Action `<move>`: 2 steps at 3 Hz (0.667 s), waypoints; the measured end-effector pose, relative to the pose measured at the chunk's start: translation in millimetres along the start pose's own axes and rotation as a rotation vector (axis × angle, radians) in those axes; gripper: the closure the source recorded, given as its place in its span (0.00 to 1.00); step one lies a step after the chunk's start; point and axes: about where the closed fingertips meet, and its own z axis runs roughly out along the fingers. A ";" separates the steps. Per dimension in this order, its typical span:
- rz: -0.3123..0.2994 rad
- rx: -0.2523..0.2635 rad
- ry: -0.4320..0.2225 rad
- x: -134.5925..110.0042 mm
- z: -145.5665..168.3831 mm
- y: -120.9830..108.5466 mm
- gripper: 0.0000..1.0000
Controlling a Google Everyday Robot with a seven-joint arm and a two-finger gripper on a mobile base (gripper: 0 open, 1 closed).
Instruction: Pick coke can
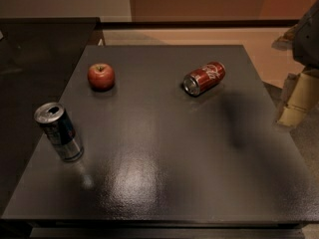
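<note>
Tool (298, 103) hangs right of table (164, 183), fully open; coke can (204, 77) lies sideways, bare surface around.

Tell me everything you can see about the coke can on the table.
The coke can is a small red soda can with white script lettering and a silver top, metal by its look. It lies on its side on the dark table, in the far right part, silver top turned toward the camera. Nothing but the table touches it; the pincer hangs off the table's right edge, well apart from it.
</note>
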 end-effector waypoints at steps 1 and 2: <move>-0.040 0.005 -0.001 -5.9 9.9 -11.2 0.00; -0.111 0.002 -0.018 -15.4 25.1 -29.3 0.00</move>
